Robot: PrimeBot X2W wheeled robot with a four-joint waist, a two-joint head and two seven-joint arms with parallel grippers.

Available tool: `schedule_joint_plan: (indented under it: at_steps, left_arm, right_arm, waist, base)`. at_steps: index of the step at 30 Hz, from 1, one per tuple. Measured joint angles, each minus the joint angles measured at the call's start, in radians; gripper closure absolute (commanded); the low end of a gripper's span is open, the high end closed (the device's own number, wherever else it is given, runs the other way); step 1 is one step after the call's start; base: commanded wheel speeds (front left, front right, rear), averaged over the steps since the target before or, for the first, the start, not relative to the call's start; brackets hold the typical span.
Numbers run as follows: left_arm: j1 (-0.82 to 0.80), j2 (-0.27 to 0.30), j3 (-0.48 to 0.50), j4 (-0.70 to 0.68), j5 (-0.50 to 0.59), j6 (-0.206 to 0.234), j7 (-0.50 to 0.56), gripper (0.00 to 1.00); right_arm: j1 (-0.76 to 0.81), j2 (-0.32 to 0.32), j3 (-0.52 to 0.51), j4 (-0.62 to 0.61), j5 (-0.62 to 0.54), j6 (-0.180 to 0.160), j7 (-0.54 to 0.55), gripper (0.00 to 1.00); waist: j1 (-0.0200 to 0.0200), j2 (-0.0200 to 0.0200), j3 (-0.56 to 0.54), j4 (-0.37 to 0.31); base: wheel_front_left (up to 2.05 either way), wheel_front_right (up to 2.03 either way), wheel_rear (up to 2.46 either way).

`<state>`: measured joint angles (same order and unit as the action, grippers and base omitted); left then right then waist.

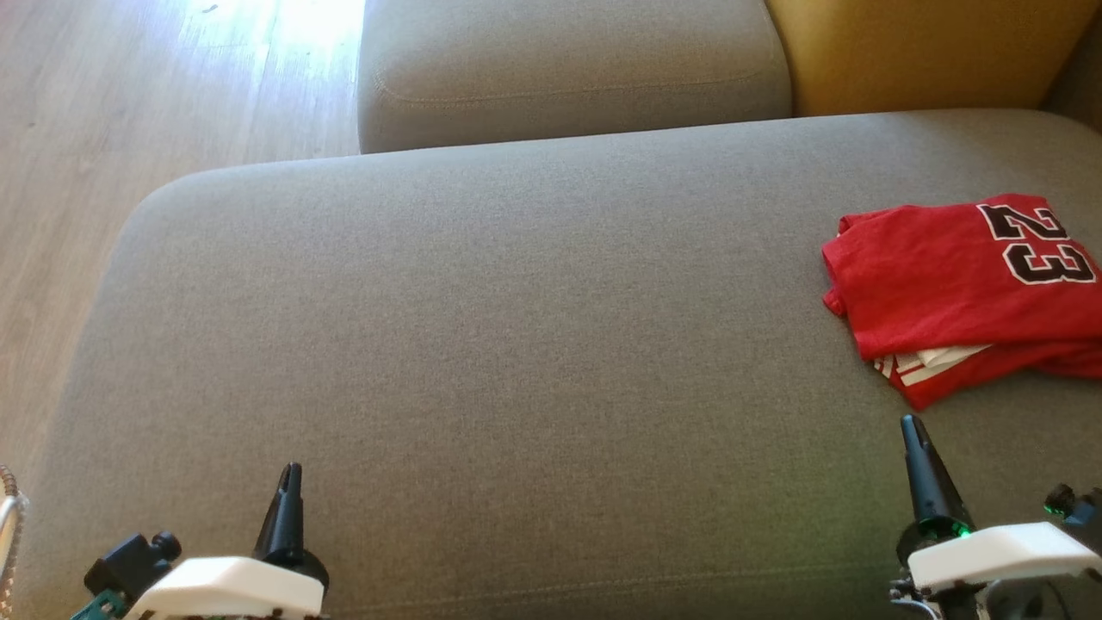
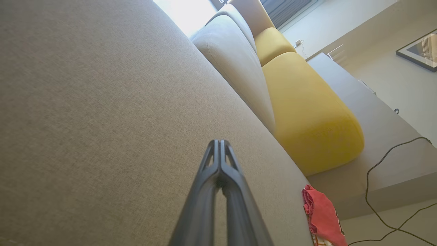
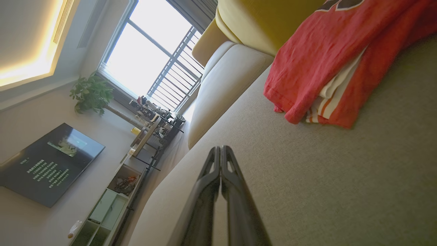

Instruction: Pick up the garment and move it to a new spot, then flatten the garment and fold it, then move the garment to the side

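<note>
Garment (image 1: 956,275), red, folded, numbered "23"

One garment (image 1: 956,275), two pincers (image 1: 292,472) (image 1: 911,424), two grey cushions (image 1: 482,344) (image 1: 568,77), one yellow cushion (image 1: 921,52)

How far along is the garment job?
Looks finished. The red garment lies folded at the right end of the grey sofa seat, so folding and moving aside appear done. Nothing is in hand: left gripper and right gripper are shut, empty, clear of it. Nothing obvious remains.
</note>
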<state>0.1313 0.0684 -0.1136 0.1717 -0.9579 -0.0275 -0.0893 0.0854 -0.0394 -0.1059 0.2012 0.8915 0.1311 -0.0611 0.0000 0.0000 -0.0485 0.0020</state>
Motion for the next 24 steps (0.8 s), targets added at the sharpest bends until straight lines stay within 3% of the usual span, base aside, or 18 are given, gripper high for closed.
schedule_joint_plan:
  at_steps: [24]
  left_arm:
    - [-0.075,0.001,0.061,0.044,-0.281,-0.035,0.063,1.00]
  right_arm:
    - [-0.056,0.000,-0.013,0.030,0.292,0.000,0.070,1.00]
  waist:
    - [0.0000,0.0000,0.022,-0.001]
  base:
    - [0.00,0.00,0.00]
